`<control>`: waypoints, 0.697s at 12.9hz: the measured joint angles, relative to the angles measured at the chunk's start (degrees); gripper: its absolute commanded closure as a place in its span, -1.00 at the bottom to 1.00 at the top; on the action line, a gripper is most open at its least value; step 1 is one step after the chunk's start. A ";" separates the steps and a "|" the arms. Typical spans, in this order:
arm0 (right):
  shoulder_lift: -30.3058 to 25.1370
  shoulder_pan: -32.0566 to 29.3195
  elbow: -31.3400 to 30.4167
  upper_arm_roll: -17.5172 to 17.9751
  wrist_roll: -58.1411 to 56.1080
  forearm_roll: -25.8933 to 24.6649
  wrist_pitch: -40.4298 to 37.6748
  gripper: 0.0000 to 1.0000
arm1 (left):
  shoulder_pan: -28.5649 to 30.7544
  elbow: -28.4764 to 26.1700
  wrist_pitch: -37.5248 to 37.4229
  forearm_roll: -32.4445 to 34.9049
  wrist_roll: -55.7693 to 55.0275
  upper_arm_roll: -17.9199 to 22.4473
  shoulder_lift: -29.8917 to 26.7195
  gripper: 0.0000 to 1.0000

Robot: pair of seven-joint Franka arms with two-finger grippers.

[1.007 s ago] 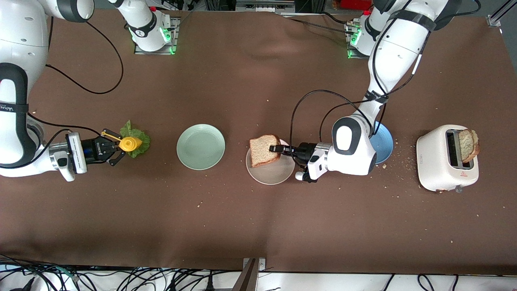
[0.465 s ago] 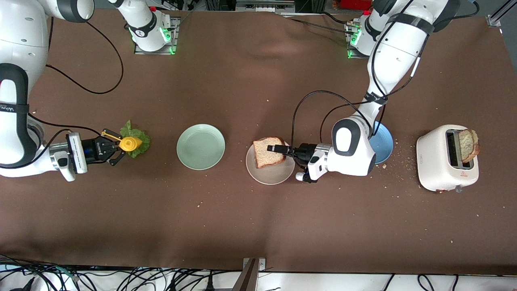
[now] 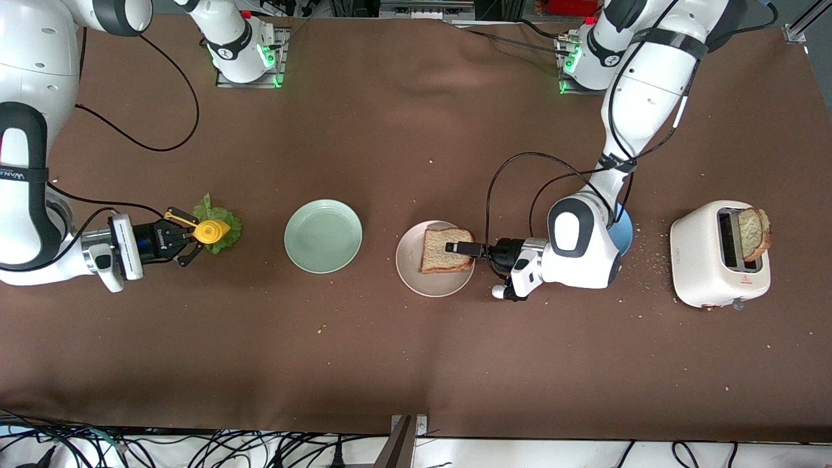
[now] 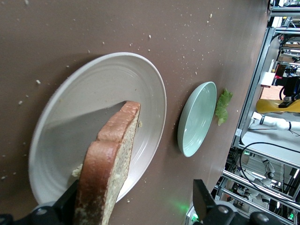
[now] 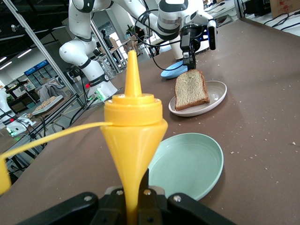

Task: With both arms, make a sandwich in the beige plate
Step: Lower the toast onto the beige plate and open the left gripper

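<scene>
A brown bread slice (image 3: pixel 444 251) rests on the beige plate (image 3: pixel 416 273), steeply tilted up from it. In the left wrist view the slice (image 4: pixel 110 168) stands steeply up from the plate (image 4: pixel 93 89). My left gripper (image 3: pixel 459 247) is at the slice's edge toward the left arm's end, jaws open wide (image 4: pixel 133 204), one finger beside the crust. A second slice (image 3: pixel 754 234) stands in the toaster (image 3: pixel 705 260). The lettuce leaf (image 3: pixel 208 209) lies at the right arm's end of the table. My right gripper (image 3: pixel 190 241) is shut on a yellow cone-shaped piece (image 5: pixel 133 122) over the lettuce.
A mint-green plate (image 3: pixel 323 235) sits between the lettuce and the beige plate. A blue plate (image 3: pixel 625 229) is partly hidden under the left arm. Crumbs lie around the toaster. A black cable loops above the left wrist.
The left gripper lowered the raised slice onto the beige plate, opened, and drew back toward the left arm's end. The right gripper has hardly moved.
</scene>
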 measured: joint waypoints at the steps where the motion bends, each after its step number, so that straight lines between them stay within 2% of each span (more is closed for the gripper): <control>1: 0.00 0.06 0.00 0.03 0.20 0.00 0.02 1.00 | 0.22 0.00 0.00 0.03 0.00 0.02 0.00 -1.00; 7: 0.00 0.14 0.00 0.10 0.34 0.00 0.14 1.00 | 0.45 0.19 0.56 0.13 -3.82 0.08 -0.18 -1.00; 9: 0.01 0.14 0.00 0.10 0.37 0.00 0.14 1.00 | -0.40 0.45 4.93 5.35 -6.91 -0.04 -0.64 -1.00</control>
